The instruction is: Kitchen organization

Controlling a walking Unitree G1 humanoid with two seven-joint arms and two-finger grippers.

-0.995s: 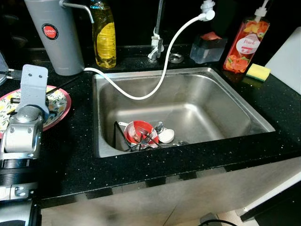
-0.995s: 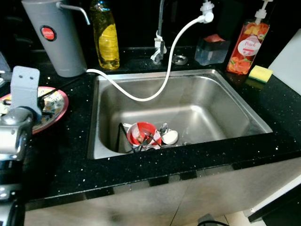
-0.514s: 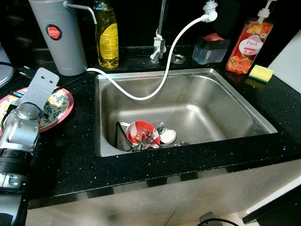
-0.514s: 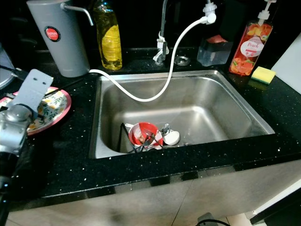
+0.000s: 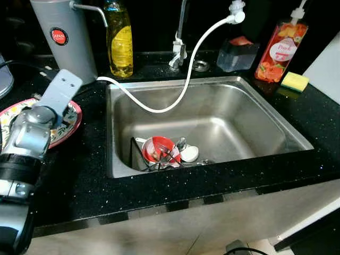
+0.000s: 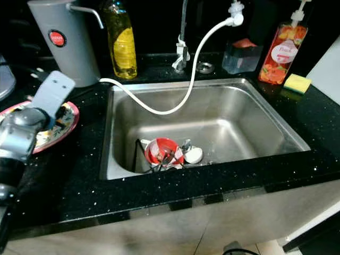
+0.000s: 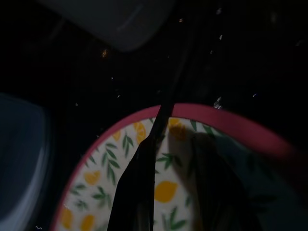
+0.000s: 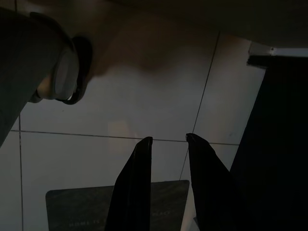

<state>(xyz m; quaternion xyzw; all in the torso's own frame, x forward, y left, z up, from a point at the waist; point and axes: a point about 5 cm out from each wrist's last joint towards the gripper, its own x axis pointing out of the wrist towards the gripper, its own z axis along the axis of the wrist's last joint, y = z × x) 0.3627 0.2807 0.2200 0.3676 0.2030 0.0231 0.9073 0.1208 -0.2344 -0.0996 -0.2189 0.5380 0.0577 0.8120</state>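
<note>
A lemon-patterned plate [image 5: 70,115] with a pink rim lies on the black counter left of the sink [image 5: 255,122]. My left arm [image 5: 32,135] reaches over it. In the left wrist view my left gripper [image 7: 175,144] is open, with both black fingers [image 7: 137,187] just above the plate [image 7: 115,159] and a dark cable running past its far rim. In the sink's front left corner a red bowl [image 5: 158,149], a white spoon [image 5: 188,154] and a fork sit in a black wire holder. My right gripper [image 8: 168,139] hangs idle and open over a tiled floor.
Along the back stand a grey canister [image 5: 61,37], a yellow soap bottle [image 5: 118,40], the faucet [image 5: 178,50] with a white hose [image 5: 180,90] looping into the sink, a clear holder [image 5: 236,53] and a red dispenser [image 5: 276,50]. A yellow sponge [image 5: 293,81] lies at the right.
My left wrist has swung to the right and tilted, so it now points further across the plate toward the canister. The view has shifted a little. The dishes in the sink stay put.
</note>
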